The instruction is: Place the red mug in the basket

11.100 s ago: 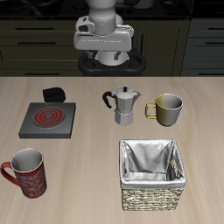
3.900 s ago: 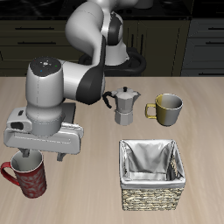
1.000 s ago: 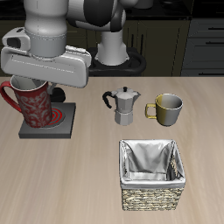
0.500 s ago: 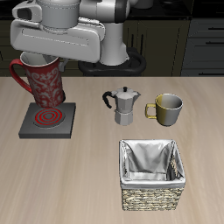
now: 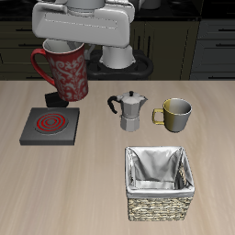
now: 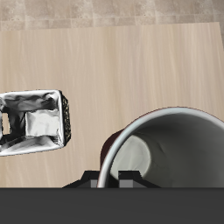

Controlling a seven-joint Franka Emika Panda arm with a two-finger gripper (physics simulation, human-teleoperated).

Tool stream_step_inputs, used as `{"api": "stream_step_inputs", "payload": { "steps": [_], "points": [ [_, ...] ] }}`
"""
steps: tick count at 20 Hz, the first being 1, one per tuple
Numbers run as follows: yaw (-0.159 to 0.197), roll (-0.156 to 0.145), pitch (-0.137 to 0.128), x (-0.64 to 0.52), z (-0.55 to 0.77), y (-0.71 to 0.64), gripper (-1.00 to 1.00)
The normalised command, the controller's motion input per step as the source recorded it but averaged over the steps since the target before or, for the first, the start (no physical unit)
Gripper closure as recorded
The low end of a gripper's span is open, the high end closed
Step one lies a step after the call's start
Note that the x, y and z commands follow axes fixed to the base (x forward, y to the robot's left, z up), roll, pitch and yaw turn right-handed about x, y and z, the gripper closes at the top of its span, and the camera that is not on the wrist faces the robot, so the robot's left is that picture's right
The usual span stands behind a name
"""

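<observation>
My gripper (image 5: 64,48) is shut on the rim of the red mug (image 5: 66,75) and holds it high above the table, over the far edge of the stove plate. The mug is dark red and mottled, with its handle toward the table's edge. In the wrist view the mug's pale inside (image 6: 171,153) fills much of the frame just under the gripper. The wicker basket (image 5: 160,184) with silver lining stands near the table's front edge, well away from the mug, and nothing shows inside it. It also shows in the wrist view (image 6: 33,122).
A grey stove plate with a red coil (image 5: 50,124) lies under the held mug. A metal moka pot (image 5: 129,111) and an olive-yellow mug (image 5: 174,114) stand mid-table, behind the basket. A small black object (image 5: 52,97) sits behind the stove plate.
The gripper has carried the red mug higher and sideways toward the table's middle over the last second. Much earlier the mug stood on the table near the front edge.
</observation>
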Motion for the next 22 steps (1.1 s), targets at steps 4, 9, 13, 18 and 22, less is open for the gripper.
{"api": "stream_step_inputs", "payload": {
  "steps": [4, 9, 13, 18, 22],
  "points": [
    [0.018, 0.038, 0.000, -0.03, 0.05, 0.44, 1.00],
    [0.008, 0.025, -0.011, -0.05, 0.13, 0.38, 1.00],
    [0.029, 0.041, -0.019, -0.06, 0.15, 0.48, 1.00],
    [0.020, 0.040, -0.021, -0.06, 0.14, 0.42, 1.00],
    [0.036, 0.027, -0.024, -0.02, 0.16, 0.39, 1.00]
  ]
}}
